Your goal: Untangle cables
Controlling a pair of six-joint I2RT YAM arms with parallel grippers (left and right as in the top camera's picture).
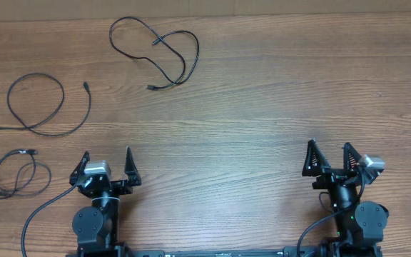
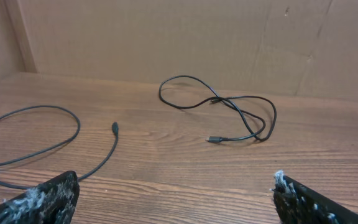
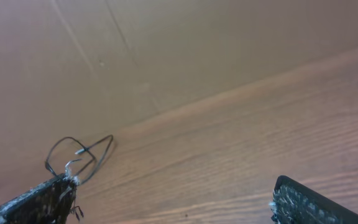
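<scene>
Left gripper and right gripper, well to its right: jaws spread wide, empty. Coiled cable just left of left gripper; looped cable beyond-left; crossed cable far ahead. Cords probably light, limp; pinch near plug.

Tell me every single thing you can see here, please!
table: one, brown wood, under everything
cardboard wall: one, tan, behind the table's far edge
looped cable: one, black, far side, left of centre
long cable: one, black, left side, lying apart
coiled cable: one, black, near left, beside the left arm
left arm: one, black, near edge, jaws open and empty
right arm: one, black, near edge, jaws open and empty
</scene>
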